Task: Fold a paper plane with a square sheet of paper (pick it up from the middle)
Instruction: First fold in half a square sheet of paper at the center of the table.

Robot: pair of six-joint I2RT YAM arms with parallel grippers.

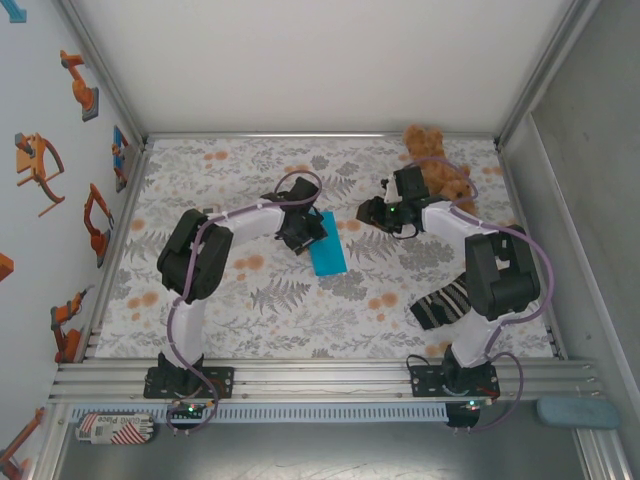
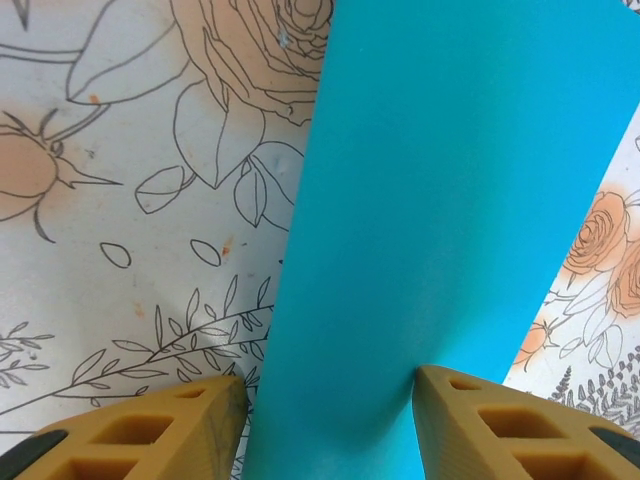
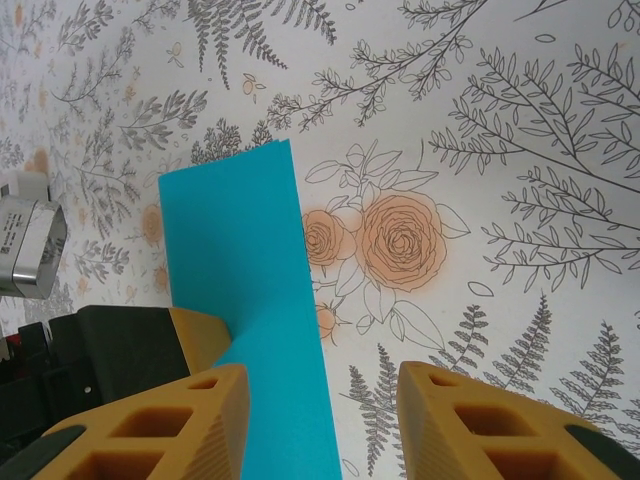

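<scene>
From above, we see the sheet of paper (image 1: 328, 257), bright cyan and folded into a narrow strip, lying on the floral tablecloth (image 1: 250, 290) near the middle of the table. The left gripper (image 1: 303, 232) reaches down to the strip's left long edge, touching or just above it. The right gripper (image 1: 372, 213) hangs a little to the right of the paper, apart from it. A brown teddy bear (image 1: 437, 160) sits in the far right corner, and a dark striped cloth (image 1: 440, 303) lies by the right arm.

In the left wrist view, we look straight down on the strip. The two yellow fingers (image 2: 150, 435) stand spread, with the paper running between them. Its right edge passes under the right-hand finger; we cannot tell whether either finger presses on it.

In the right wrist view, this gripper's fingers (image 3: 500, 430) are also spread and hold nothing. The paper lies on the cloth ahead of them, curling up slightly against a yellow finger of the left gripper.
</scene>
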